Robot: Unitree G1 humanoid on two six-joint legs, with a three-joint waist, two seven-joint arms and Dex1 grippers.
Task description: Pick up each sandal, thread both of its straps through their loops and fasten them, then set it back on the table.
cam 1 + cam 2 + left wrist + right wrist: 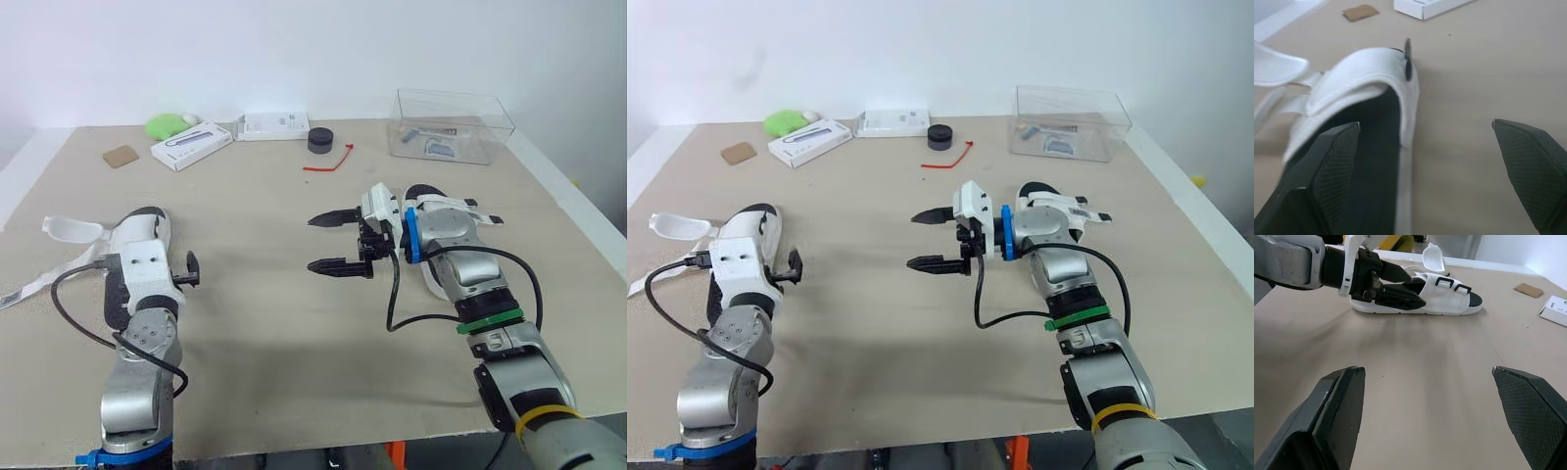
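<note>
A wide beige table point(294, 323) stretches ahead, with a white wall behind it.

Two white sandals with black footbeds lie on it, well apart. The left sandal point(132, 232) is on the robot's left side, partly under the left arm. A loose white strap point(29, 286) trails from it toward the table's left edge, and a white flap point(71, 229) stands up at its far-left end. The right sandal point(438, 206) lies on the right side, partly hidden by the right arm. Its straps end in black tips pointing right. Whether they are fastened cannot be told.

The left gripper point(1425, 125) has its fingers spread wide. One finger is over the left sandal's black footbed and the other is over bare table beside it. Contact cannot be judged.

The right gripper point(312, 243) also has its fingers spread and holds nothing. It points toward the robot's left over bare table, just beside the right sandal.

At the far right stands a clear plastic box point(453, 125) with small items inside. Along the far edge lie a long white box point(191, 145) and a flat white box point(274, 125). Near them are a green object point(168, 124), a black round object point(320, 140), a red cord point(331, 162) and a brown cardboard piece point(121, 156).
</note>
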